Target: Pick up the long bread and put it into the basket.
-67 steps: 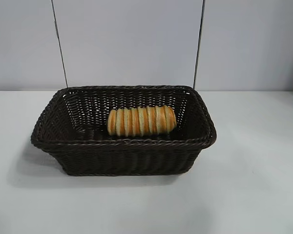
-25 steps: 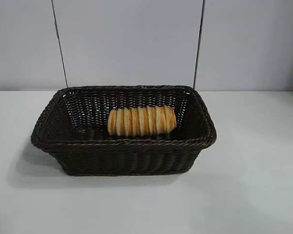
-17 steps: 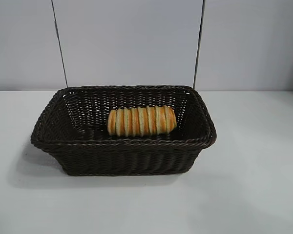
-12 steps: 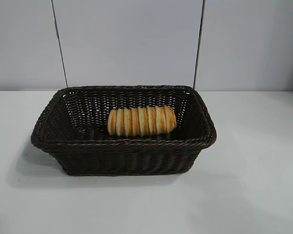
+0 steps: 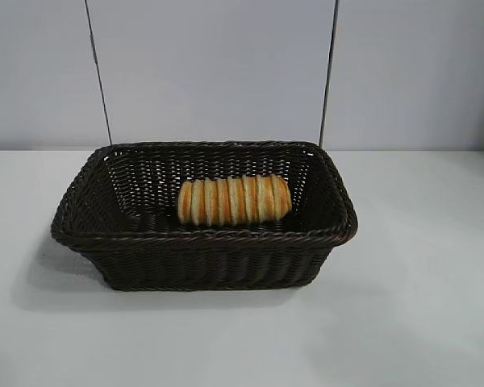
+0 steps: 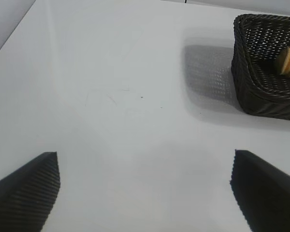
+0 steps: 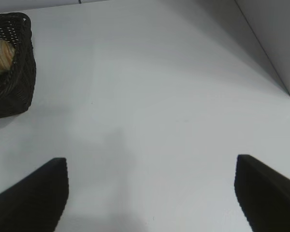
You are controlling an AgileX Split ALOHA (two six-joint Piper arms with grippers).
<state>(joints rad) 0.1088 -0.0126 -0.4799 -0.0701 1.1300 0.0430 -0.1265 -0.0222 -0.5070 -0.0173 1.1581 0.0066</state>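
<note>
Nothing moved since earlier frame. Long bread [image 5: 235,201] lies lengthwise inside basket [image 5: 202,237], task apparently done. Left gripper [image 6: 145,193], right gripper [image 7: 152,193] spread wide, empty, parked over bare table [image 5: 419,306], well apart from basket.

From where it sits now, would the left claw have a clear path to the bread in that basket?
Probably yes. The left claw is open over bare table, with nothing between it and the basket. The long bread lies uncovered inside, so it would only need to come over the rim.

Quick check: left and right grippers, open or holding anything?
Left gripper: open, empty, over bare white table.
Right gripper: open, empty, over the table.
</note>
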